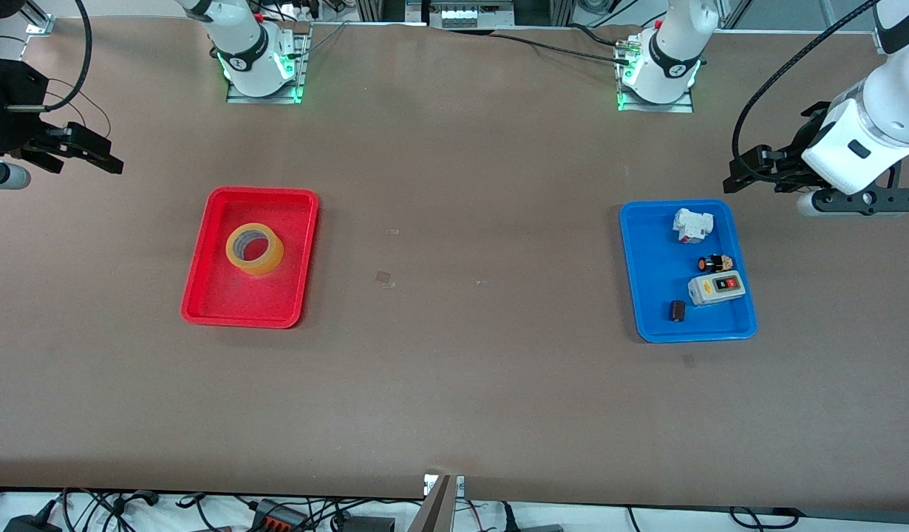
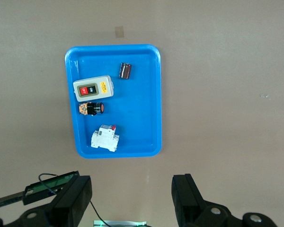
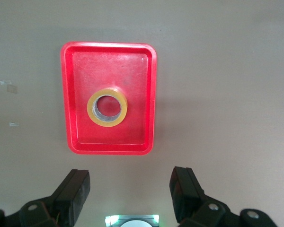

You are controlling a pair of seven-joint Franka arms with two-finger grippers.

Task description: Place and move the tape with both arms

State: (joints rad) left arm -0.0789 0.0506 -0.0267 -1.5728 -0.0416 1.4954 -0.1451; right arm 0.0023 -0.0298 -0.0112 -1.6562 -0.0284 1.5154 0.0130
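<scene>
The tape (image 1: 255,249) lies flat in the red tray (image 1: 203,295), ring opening up, a little toward the robots' bases from the tray's middle, with bare tray floor showing all round it and none of its edge touching the rim. From the red tray toward the left arm's end of the desk (image 1: 454,399) runs a wide stretch of bare brown surface, then the blue tray (image 1: 635,295), which holds a white breaker (image 1: 692,224), a small black and orange push button (image 1: 715,263), a grey switch box (image 1: 715,289) and a small black cylinder (image 1: 677,311), the button and switch box lying toward the tray's side farthest from the red tray. The right gripper (image 1: 109,158) hangs in the air over bare desk off the red tray's outer side, fingers spread wide and holding nothing. The left gripper (image 1: 739,174) hangs over bare desk just off the blue tray's corner, its fingers likewise wide apart and empty.
</scene>
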